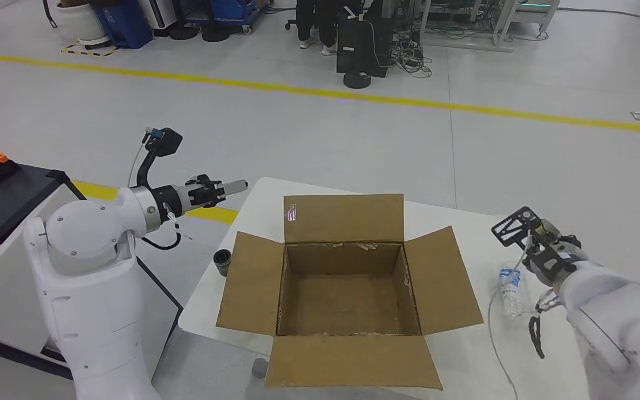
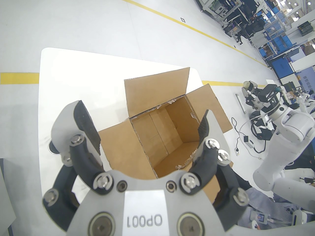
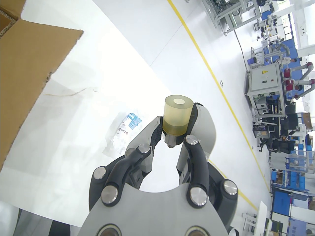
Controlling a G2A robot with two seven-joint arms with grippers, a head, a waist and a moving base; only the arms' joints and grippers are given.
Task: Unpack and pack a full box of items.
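Top view: the cardboard box point(image 1: 348, 290) sits mid-surface point(image 1: 470, 225), all four flaps folded out, its bare bottom in plain sight. The left tool point(image 1: 215, 187) hangs off the surface's left edge, well apart from the box. A small dark cup point(image 1: 222, 262) stands just beside the box's left flap. The right tool point(image 1: 522, 230) is over the right end of the surface, near the right flap. A clear plastic bottle point(image 1: 511, 290) lies on the surface close beneath it. From up here the grip of either tool is too small to read.

Left wrist view: this one settles the left tool point(image 2: 144, 119): fingers point(image 2: 85, 121) wide apart, nothing between them. It looks down into the box point(image 2: 157, 133), walls and bottom brown and bare. The dark cup point(image 2: 53, 147) peeks out from behind one finger, on the surface point(image 2: 86, 74).

Right wrist view: the right tool point(image 3: 176, 124) is clamped on a short yellowish cylinder point(image 3: 176, 109), held upright in the fingers, pale top face showing. The bottle point(image 3: 120, 136) lies on its side on the surface point(image 3: 73, 173) beyond the fingers, apart from them. One flap of the box point(image 3: 29, 57) juts in at the edge.
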